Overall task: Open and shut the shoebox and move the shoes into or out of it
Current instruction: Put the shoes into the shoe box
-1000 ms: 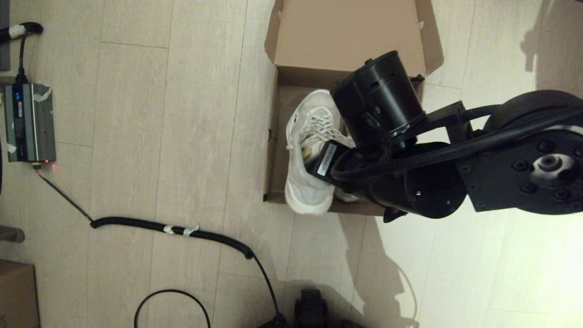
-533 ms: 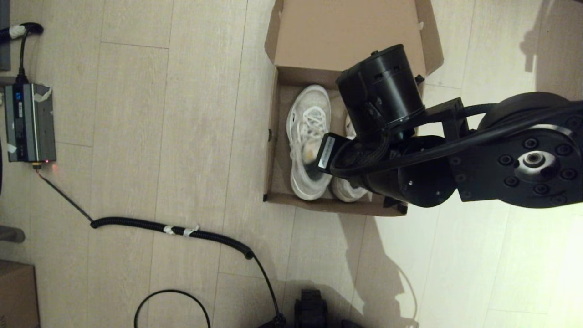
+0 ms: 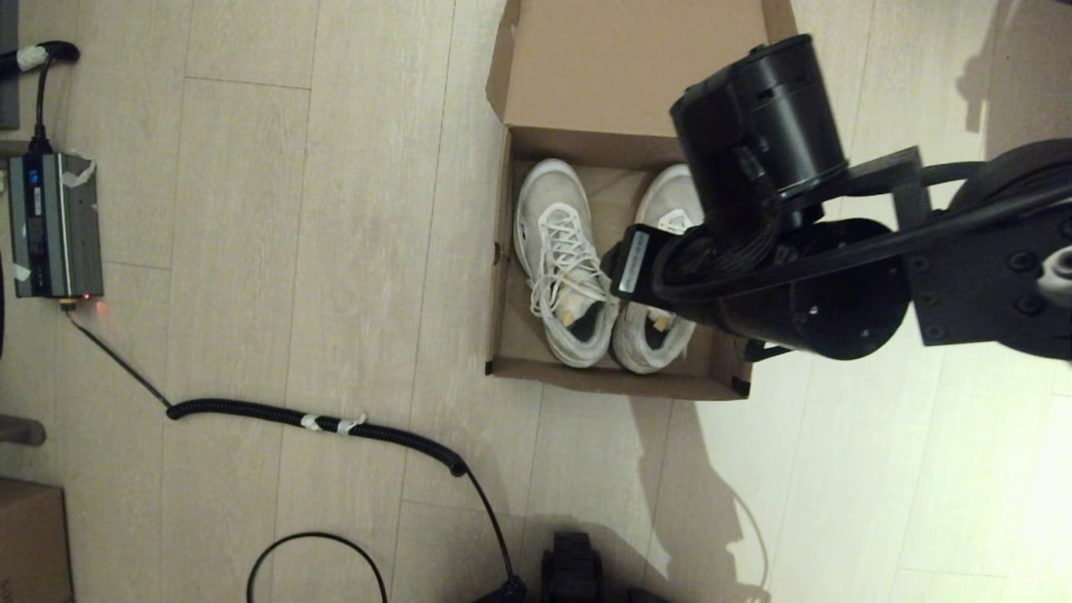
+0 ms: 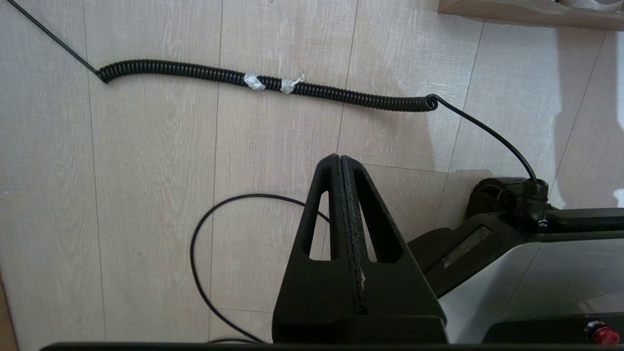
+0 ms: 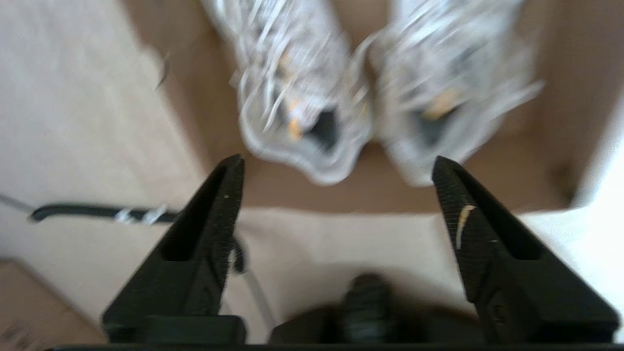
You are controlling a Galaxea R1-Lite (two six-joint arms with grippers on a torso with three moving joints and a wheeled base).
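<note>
Shoes [image 3: 599, 268] in shoebox [image 3: 502, 251]; R pincer [image 5: 336, 180] spread wide above.

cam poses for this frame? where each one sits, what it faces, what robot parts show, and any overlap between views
Head: on the robot's head, facing down at the floor; open shoebox holding the shoes, right arm over it.
Left wrist: behind the left hand, shut, high over the floor; coiled cable, robot base.
Right wrist: behind the right hand, open, facing the shoes and shoebox.
Shared: all three views show the coiled cable; head and right wrist share the shoes.

Brown cardboard shoebox [image 3: 505, 251]; white shoes [image 3: 563, 260], yellowish insoles; black coiled cable [image 3: 318, 419].
</note>
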